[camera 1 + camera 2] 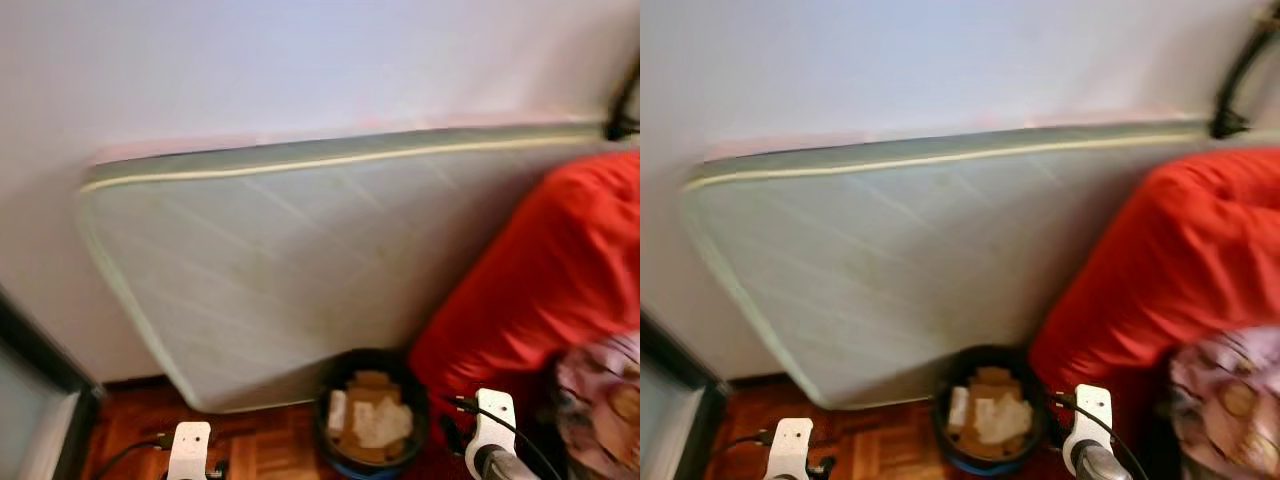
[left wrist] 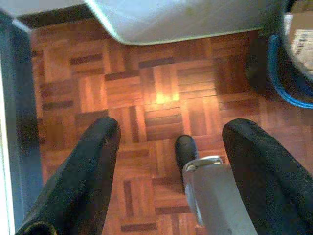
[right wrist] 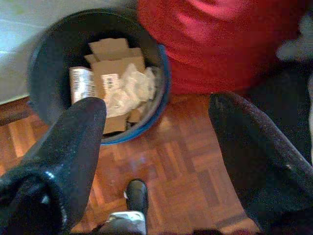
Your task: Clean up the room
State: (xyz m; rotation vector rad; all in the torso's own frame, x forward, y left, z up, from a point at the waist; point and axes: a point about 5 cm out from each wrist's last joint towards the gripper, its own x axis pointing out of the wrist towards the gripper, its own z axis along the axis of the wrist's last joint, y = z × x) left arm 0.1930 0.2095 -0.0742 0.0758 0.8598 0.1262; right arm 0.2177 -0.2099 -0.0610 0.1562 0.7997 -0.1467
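— Mattress (image 1: 270, 270) first: where is it sitting?

— It is standing on its long edge, leaning against the pale wall (image 1: 300, 60), its lower edge resting on the parquet floor (image 2: 161, 98). At its lower right corner a dark bin (image 1: 372, 412) with a blue base is standing, and cardboard and crumpled paper (image 3: 115, 81) are lying inside it.

— And beside the bin?

— A big red cushion (image 1: 1160, 270) is pressing up just to its right, with a patterned cloth (image 1: 1230, 400) lying lower right. A dark frame (image 1: 40, 360) is running along the left.

— What are your jaws doing?

— My left jaws (image 2: 166, 147) are hanging released over bare parquet, near the mattress corner, gripping nothing. My right jaws (image 3: 156, 142) are hovering spread wide over the floor just beside the bin, also gripping nothing.
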